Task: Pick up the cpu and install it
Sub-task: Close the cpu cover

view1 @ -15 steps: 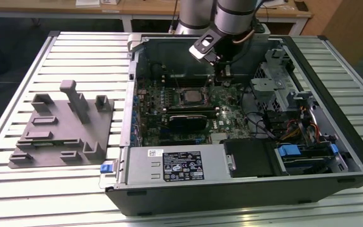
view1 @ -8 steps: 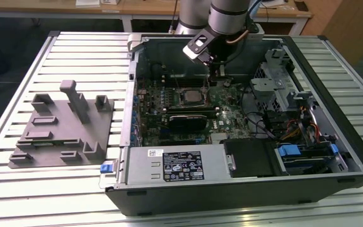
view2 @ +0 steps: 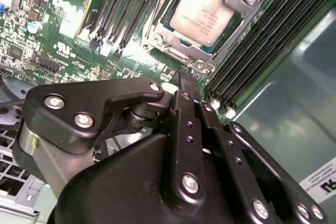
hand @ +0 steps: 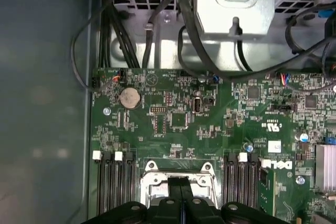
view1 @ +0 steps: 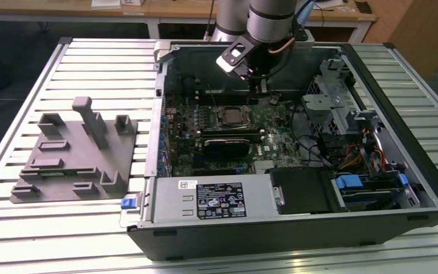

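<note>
At the exterior view's left, you have the grey plastic tray [view1: 71, 162] with its upright posts. It sits on the slatted table [view1: 21, 91] near the table's left edge, just beside the open computer case [view1: 280, 240].

Inside the case lies the motherboard [view1: 196, 123]. The cpu [view2: 202, 17] is seated in the socket frame [view2: 176, 43] near the board's middle. Its silvery top plate faces up and the metal frame lies around its rim. Dark memory slots [view2: 252, 51] run along both sides of the socket.

Your arm [view1: 268, 17] comes down from beyond the case's far edge, with the wrist bent so that the gripper [view1: 260, 88] points down at the board. It hangs above the motherboard, a little to the far side of the socket and toward the exterior view's right.

In both wrist views you can see the two fingers [hand: 173, 188] clenched together with nothing between them. Their tips are clear of the cpu.

Further right, the metal drive cage [view1: 333, 97] stands along the case's right side.
</note>
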`<control>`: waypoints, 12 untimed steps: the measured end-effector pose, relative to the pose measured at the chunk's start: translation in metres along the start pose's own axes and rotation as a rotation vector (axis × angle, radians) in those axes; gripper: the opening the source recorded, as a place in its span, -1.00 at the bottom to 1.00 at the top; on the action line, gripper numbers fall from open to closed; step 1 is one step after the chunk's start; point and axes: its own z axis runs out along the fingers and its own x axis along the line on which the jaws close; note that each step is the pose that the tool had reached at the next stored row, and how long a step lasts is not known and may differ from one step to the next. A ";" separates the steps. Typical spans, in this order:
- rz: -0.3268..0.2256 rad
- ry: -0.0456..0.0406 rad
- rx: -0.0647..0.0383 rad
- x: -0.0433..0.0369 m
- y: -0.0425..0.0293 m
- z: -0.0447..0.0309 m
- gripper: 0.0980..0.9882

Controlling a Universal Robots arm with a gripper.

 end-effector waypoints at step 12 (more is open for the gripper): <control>0.000 0.0007 0.000 0.0002 -0.0336 0.0057 -0.98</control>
